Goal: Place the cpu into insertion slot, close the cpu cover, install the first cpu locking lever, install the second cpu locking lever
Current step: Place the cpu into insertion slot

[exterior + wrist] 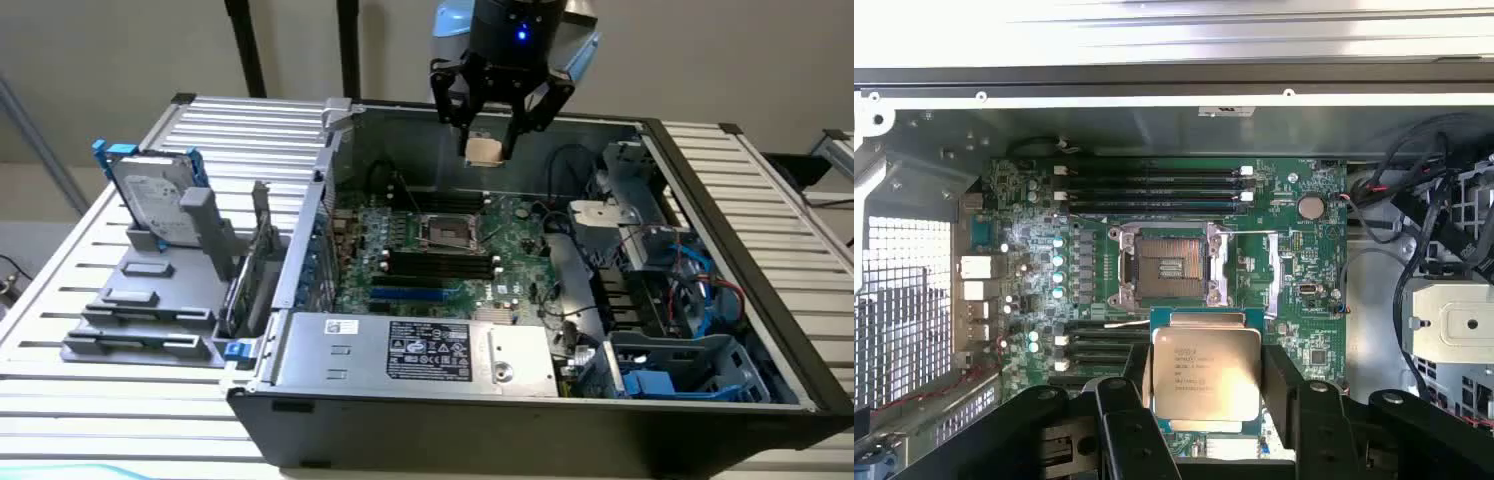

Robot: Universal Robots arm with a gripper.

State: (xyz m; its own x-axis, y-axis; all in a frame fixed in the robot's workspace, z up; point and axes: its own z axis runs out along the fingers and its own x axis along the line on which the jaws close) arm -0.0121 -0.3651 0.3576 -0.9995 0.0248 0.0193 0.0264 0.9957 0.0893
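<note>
We've got the black robot gripper (494,128) clamped on the cpu (483,150), a small flat square chip in pale tan-silver metal. In the wrist view its chunky black fingers (1294,395) pinch the chip on two opposite edges, with the printed face turned toward the camera. So the grip is on, nothing loose there.

In the exterior view the cpu hangs in the air over the open black computer case (534,440), up near the case's far wall. It sits well above the green motherboard (1029,240) and isn't touching anything but the fingers.

The insertion slot (1167,266), a small square dark socket with a thin metal rim, lies uncovered on the board, and we can see its contact field. The chip is clear of it, not seated. Long black memory slots (1154,190) run just beside the socket.

A few other bits we can make out in the exterior view:
- The big grey labelled power supply box (414,350) sits along the near edge of the case.
- Blue and red cables (701,290) are bundled on the exterior view's right.
- A silver hard drive (154,190) stands upright in a grey holder on the exterior view's left, outside the case.
- Everything rests on the slatted metal table (134,425).
</note>
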